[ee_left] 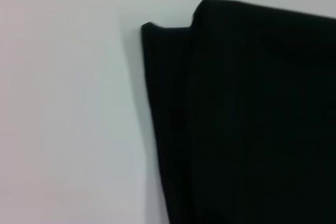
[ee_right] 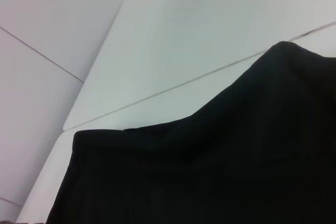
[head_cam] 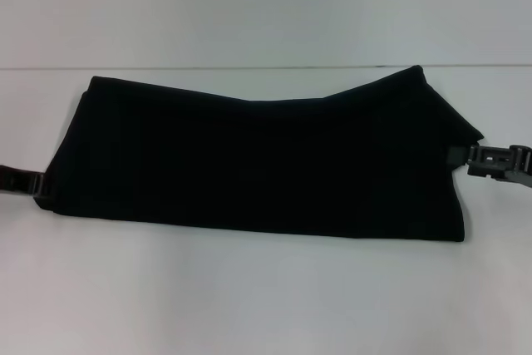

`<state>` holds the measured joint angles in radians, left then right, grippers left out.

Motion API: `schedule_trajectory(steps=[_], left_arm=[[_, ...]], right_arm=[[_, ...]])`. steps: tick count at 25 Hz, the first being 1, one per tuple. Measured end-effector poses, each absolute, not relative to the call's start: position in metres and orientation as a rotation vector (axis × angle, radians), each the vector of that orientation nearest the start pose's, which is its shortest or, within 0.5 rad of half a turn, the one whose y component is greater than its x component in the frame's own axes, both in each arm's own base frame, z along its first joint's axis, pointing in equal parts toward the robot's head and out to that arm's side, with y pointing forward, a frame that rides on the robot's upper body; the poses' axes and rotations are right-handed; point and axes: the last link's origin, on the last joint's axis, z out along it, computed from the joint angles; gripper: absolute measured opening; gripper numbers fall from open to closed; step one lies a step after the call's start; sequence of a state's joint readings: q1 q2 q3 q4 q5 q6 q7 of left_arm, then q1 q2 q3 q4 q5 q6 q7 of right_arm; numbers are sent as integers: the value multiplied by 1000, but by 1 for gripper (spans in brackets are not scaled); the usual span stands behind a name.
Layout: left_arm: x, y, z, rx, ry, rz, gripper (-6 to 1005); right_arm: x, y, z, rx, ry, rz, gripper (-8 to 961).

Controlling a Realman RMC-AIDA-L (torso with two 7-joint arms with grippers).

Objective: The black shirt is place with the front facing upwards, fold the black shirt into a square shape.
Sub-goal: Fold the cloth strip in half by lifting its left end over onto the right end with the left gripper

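The black shirt (head_cam: 258, 160) lies folded into a long band across the middle of the white surface (head_cam: 249, 297), its length running from the left side toward the right side, with bare surface showing along the near edge and a strip along the far edge. No lettering or label shows on the upper face. The band's far right corner rises to a peak, and the far edge dips between that corner and the far left one. The left pincer (head_cam: 40, 184) sits low at the shirt's left end, touching the cloth at the near left corner; whether it is spread or pinching the fabric I cannot tell. The right pincer (head_cam: 462, 158) hovers at the right end of the shirt about midway along that short side, its tips above the cloth edge; its state I cannot tell either. The left wrist view shows layered folded edges (ee_left: 168, 129) at the shirt's end lying on the surface
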<state>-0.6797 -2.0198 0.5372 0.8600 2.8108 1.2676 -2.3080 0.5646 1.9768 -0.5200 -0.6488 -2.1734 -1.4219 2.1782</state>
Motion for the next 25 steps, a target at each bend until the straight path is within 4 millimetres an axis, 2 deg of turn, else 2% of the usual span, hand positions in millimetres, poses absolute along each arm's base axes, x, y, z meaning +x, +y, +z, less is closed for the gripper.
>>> schedule_trajectory(steps=[7,14,17,25], left_arm=[[-323,385,86,-2112,-1461,-10,51],[-332,384,71,-2125,-1511,-52,64],[-335,383,72,-2109,-1519,-71,70],[-329,380,98,-2092,-1493,-123,84]], right_arm=[[311,357,55,-2168,1658,664,776],[310,358,54,-2175,1643,664,775],[310,358,53,-2178,1639,664,775],[310,357,53,-2175,1644,664,776]])
